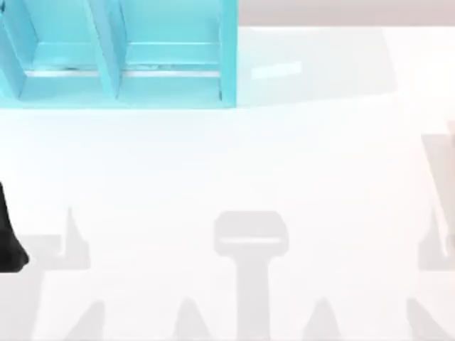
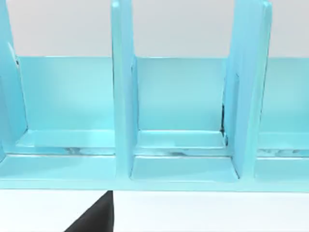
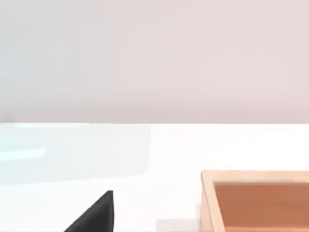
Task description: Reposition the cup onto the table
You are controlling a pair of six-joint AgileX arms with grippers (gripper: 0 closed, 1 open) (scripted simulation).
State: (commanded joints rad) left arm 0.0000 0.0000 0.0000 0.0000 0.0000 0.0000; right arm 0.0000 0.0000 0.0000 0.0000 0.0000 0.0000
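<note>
A wide, smooth, glossy white surface (image 1: 234, 163) carries a turquoise blue compartmented shelf unit (image 1: 121, 57) at the top view's far left; its compartments look bare in the top and left wrist views, and the small cup cannot be located, so a reach made from here risks missing it or clipping a shelf divider. The left arm (image 1: 8, 238) is a black shape at the surface's left edge, its wrist camera facing the shelf, and its pincer's opening cannot be told. A shallow orange-brown wooden box (image 3: 256, 200) sits on the surface in the right wrist view.
</note>
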